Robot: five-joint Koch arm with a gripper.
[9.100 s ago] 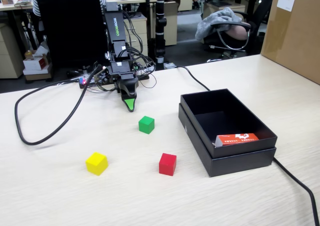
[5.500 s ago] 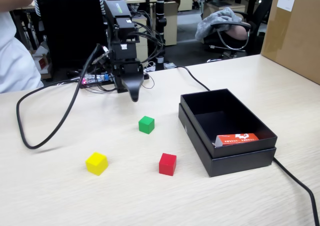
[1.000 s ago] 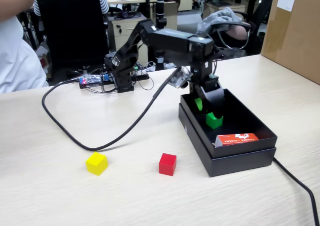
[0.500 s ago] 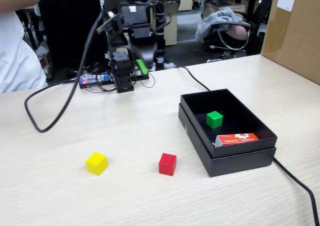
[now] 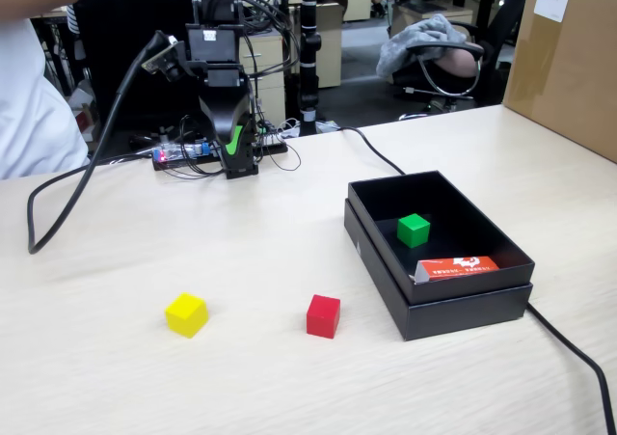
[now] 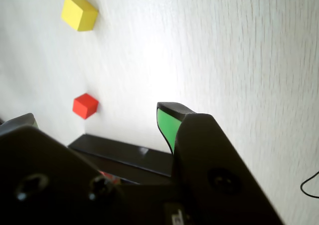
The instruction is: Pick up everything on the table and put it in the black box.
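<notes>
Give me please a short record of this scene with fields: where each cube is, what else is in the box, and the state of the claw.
green cube: small solid green cube lies inside the shallow matte black cardboard box
red cube: small solid red cube on the pale wood-grain tabletop, outside the box
yellow cube: small solid yellow cube on the tabletop, left of the red one in the fixed view
also in box: flat orange-red carton with white print
claw: claw raised near the arm's base, holding nothing, jaws apart in the wrist view

Office: desks, swivel chair (image 5: 439,54)
</notes>
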